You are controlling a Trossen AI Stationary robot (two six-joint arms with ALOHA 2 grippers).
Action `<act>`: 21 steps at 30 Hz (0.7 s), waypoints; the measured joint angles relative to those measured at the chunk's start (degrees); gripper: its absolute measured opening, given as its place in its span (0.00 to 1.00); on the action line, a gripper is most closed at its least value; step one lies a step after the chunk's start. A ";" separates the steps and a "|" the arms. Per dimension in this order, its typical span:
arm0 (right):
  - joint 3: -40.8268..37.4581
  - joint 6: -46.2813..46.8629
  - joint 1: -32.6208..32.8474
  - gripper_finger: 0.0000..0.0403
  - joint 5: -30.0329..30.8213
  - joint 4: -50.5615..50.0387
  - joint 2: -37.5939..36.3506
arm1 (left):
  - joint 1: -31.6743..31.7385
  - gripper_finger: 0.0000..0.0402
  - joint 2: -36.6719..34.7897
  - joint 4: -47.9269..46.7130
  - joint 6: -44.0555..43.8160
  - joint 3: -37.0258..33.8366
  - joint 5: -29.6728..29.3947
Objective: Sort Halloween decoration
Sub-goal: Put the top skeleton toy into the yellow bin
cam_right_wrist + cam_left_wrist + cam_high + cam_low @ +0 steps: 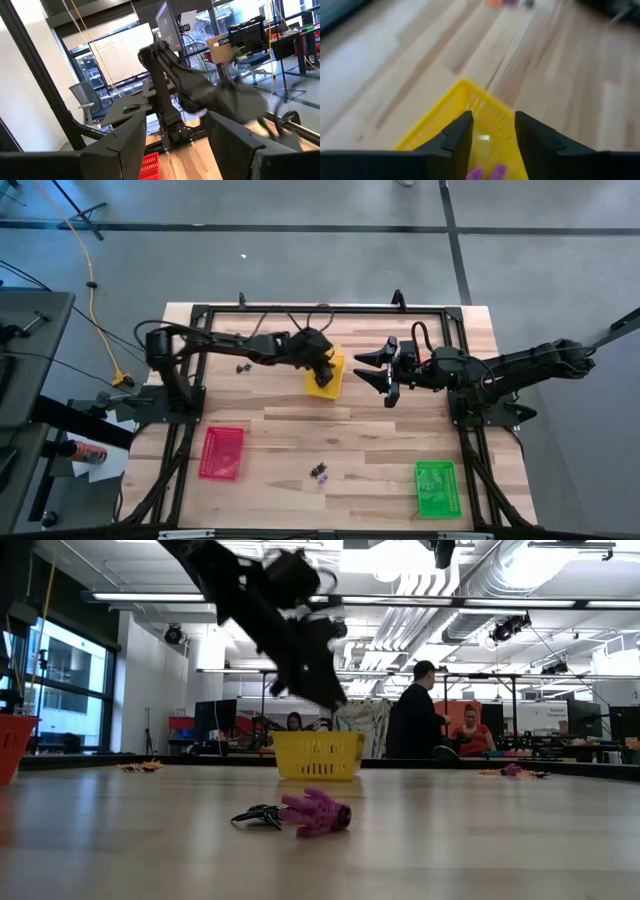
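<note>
The left gripper [325,366] hovers open over the yellow tray [324,374], which stands at the middle of the table toward its far side. In the left wrist view, purple trinket pieces [487,173] show low between the fingers, over the yellow tray [445,125]; whether they lie in it I cannot tell. A purple and a black trinket [300,812] lie together on the table near its near edge [318,472]. A dark trinket [243,367] lies beside the left arm. The right gripper [375,366] waits open, right of the yellow tray, above the table.
A red tray [222,452] stands near the left front and a green tray [435,488] near the right front. More small trinkets lie far off on the table [140,767] [515,771]. Bare wood lies between the trays. People sit in the room behind [415,715].
</note>
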 joint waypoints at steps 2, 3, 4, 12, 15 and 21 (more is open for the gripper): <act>0.00 -0.63 0.01 0.50 0.00 0.00 0.00 | 0.38 0.37 -3.76 0.46 0.04 0.00 -0.29; 0.00 -1.16 0.02 0.50 0.00 0.00 0.00 | 0.73 0.39 -6.02 0.79 0.06 0.00 -0.33; 0.00 -1.63 0.00 0.50 0.00 0.00 0.00 | 1.15 0.40 -8.48 0.58 0.08 0.00 -0.42; 0.00 -2.57 0.00 0.50 0.00 0.48 -0.02 | 2.84 0.46 -28.41 1.47 -0.05 0.04 -1.07; 0.00 -2.56 0.00 0.50 0.00 0.59 -0.02 | 1.41 0.47 -34.77 1.82 -0.07 0.07 0.34; 0.00 -3.37 0.00 0.50 0.00 2.90 -0.02 | -4.85 0.47 -42.60 1.76 4.91 -0.72 4.00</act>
